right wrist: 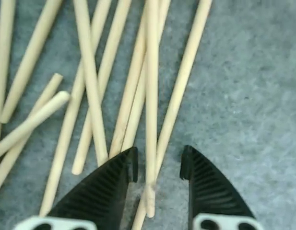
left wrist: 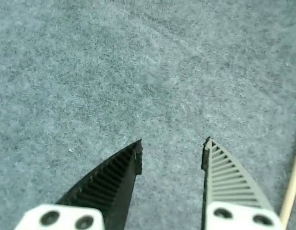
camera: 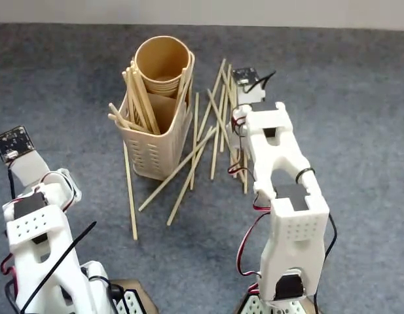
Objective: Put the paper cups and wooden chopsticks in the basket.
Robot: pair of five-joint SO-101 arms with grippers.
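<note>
table (camera: 359,98): grey carpet-like top; everything to be gathered lies on its far half, within both arms' reach.
right arm (camera: 280,163): stretched from 5 o'clock towards 1 o'clock, over the thickest part of the loose pile, which suits picking a stick there.
left arm (camera: 38,222): at 8 o'clock, well apart from the basket, likely parked out of the other arm's way.
basket (camera: 156,150): cream, slotted, upright at about 11 o'clock, open side up so things drop in.
paper cups (camera: 162,62): brown, nested in one stack, already standing in the basket's far end.
loose chopsticks (camera: 215,124): scattered and crossing at the basket's 3 o'clock side, lying flat on the table; one more lies at its 7 o'clock.
stored chopsticks (camera: 139,98): a bundle upright in the basket, beside the cups.
right claw (right wrist: 159,158): narrowly parted and low over the pile, a jaw on each side of two crossing chopsticks, not yet pinching them.
left claw (left wrist: 172,143): spread wide over bare carpet, holding nothing; a stray stick (left wrist: 292,187) lies just beside it.
</note>
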